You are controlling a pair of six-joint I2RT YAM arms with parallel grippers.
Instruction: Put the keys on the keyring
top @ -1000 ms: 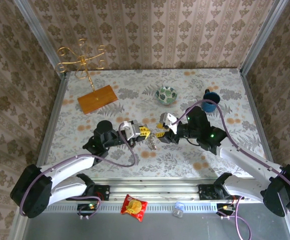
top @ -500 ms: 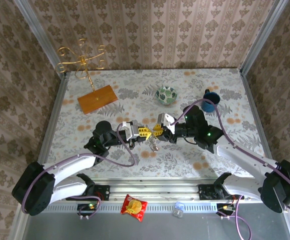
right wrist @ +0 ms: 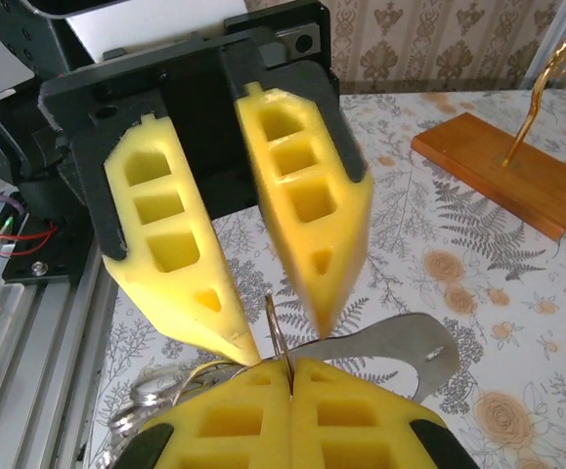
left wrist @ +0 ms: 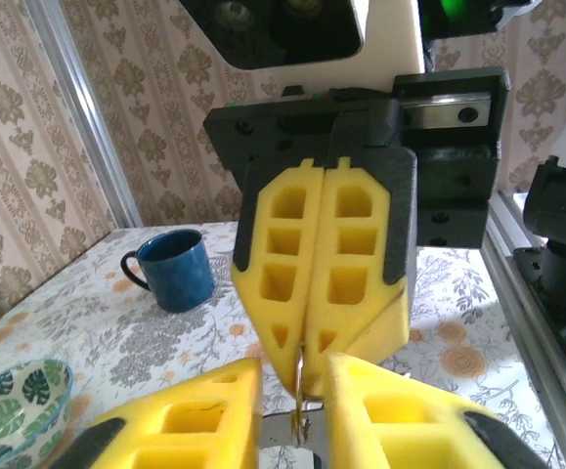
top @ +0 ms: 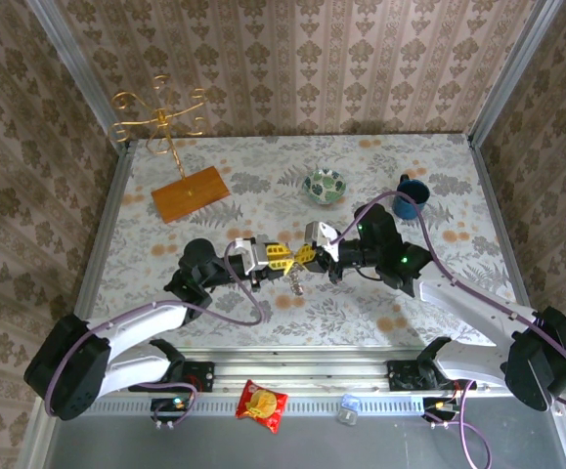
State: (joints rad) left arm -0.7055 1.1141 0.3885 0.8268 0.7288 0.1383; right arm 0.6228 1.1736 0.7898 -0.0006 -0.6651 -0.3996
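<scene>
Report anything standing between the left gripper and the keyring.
Nothing visible does. The thin keyring is pinched in the shut right gripper, in the gap between the parted jaws of the left gripper.

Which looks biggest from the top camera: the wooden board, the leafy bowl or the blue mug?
1. wooden board, clearly the largest.
2. leafy bowl.
3. blue mug, only a little smaller than the bowl, so those two are nearly a tie.

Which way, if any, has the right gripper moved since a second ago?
Yes. In the top view the right gripper has shifted left, away from the blue mug and up to the left gripper.
</scene>
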